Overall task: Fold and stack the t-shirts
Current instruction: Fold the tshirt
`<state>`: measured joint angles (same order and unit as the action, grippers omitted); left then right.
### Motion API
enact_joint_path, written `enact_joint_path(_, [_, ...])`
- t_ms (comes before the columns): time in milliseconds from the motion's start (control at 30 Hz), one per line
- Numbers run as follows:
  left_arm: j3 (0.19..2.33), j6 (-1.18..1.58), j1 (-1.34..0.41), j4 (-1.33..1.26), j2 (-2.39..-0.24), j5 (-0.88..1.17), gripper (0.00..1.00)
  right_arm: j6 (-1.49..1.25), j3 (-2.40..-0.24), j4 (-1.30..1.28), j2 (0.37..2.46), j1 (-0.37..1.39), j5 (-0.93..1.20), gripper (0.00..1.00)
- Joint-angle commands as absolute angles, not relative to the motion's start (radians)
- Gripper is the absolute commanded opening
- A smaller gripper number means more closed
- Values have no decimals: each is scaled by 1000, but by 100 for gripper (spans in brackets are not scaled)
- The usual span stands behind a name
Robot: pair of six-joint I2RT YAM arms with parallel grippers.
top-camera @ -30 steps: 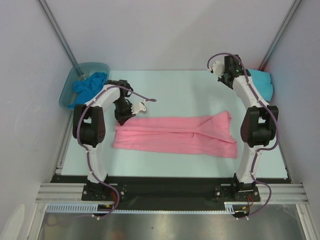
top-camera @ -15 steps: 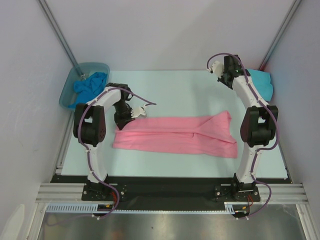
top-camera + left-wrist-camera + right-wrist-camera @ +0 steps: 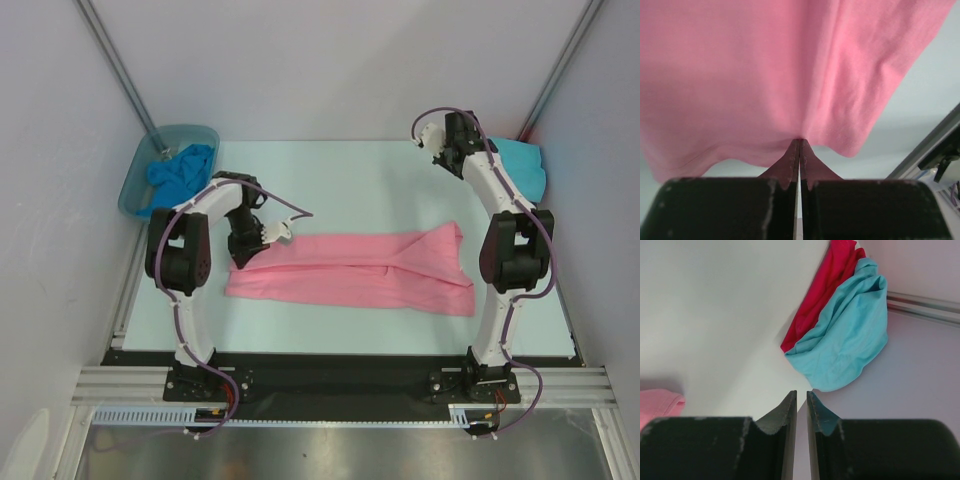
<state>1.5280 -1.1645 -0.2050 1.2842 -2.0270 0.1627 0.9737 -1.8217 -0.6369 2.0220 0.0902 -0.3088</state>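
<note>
From above, your pink tee (image 3: 350,270) lies mid-table in a long folded band, with the left gripper (image 3: 247,248) at its left end, likely to fold it across. Left wrist: jaws pinched shut on the pink hem. Right wrist: your right gripper (image 3: 801,397), barely parted and empty, waits by the turquoise tee (image 3: 845,340) and red tee (image 3: 825,290). A second ago the left gripper was already shut at the cloth's edge.

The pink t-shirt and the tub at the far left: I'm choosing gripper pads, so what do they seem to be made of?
Pink t-shirt: soft matte cloth, probably a cotton knit, though the fibre cannot be told. It lies limp in flat folds, puckers in the left wrist view and shows no shine.
Tub: rigid translucent grey-blue plastic, likely smooth. Its walls hold their shape and look see-through.
</note>
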Motion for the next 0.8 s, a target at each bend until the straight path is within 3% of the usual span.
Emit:
enact_joint_path(0, [1477, -1198, -230, 1316, -1989, 167, 0, 977, -1842, -614, 2023, 97, -325, 18])
enact_joint_path(367, [1557, -1120, -229, 1318, -2085, 58, 0, 919, -1853, -754, 2023, 117, -246, 22])
enact_joint_path(467, [1678, -1088, -213, 1318, -2031, 116, 15, 832, -1945, -996, 2051, 88, -136, 27])
enact_joint_path(533, [1750, -1054, -207, 1301, -2010, 162, 41, 769, -1980, -1058, 2075, 51, -88, 30])
enact_joint_path(567, [1764, -1020, -207, 1289, -1994, 172, 62, 749, -1991, -1104, 2083, 37, -33, 32])
enact_joint_path(600, [1776, -1003, -209, 1272, -1991, 178, 67, 715, -1996, -1118, 2092, 22, -11, 33])
enact_joint_path(767, [1801, -884, -213, 1152, -2002, 147, 71, 661, -2011, -1221, 2123, -69, 199, 34])
